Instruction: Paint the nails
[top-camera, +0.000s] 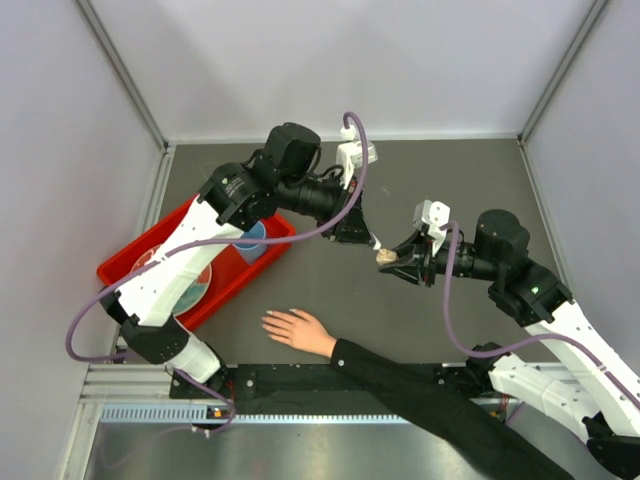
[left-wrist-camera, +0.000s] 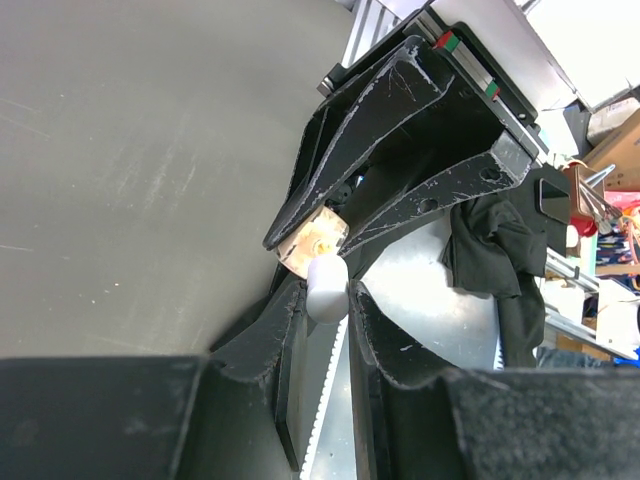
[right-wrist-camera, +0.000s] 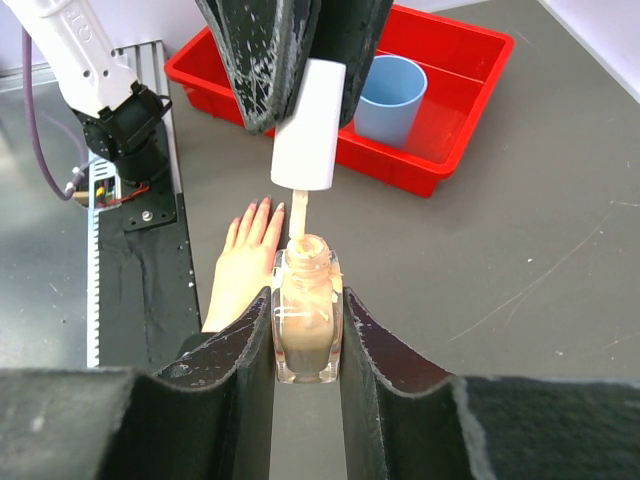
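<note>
A flesh-toned hand (top-camera: 297, 329) with a black sleeve (top-camera: 420, 385) lies palm down on the grey table, fingers pointing left. Its pale nails (right-wrist-camera: 262, 203) show at the fingertips in the right wrist view. My right gripper (right-wrist-camera: 306, 300) is shut on an open tan polish bottle (right-wrist-camera: 306, 320) and holds it above the table, right of the hand. My left gripper (left-wrist-camera: 326, 295) is shut on the white brush cap (right-wrist-camera: 308, 140). The brush stem (right-wrist-camera: 298, 215) reaches down to the bottle's mouth. In the top view the two grippers meet at the bottle (top-camera: 384, 258).
A red tray (top-camera: 130, 262) stands at the left with a blue cup (top-camera: 250, 240) and a round plate (top-camera: 190, 285) in it. White walls enclose the table. A metal rail (top-camera: 150, 410) and black cloth run along the near edge.
</note>
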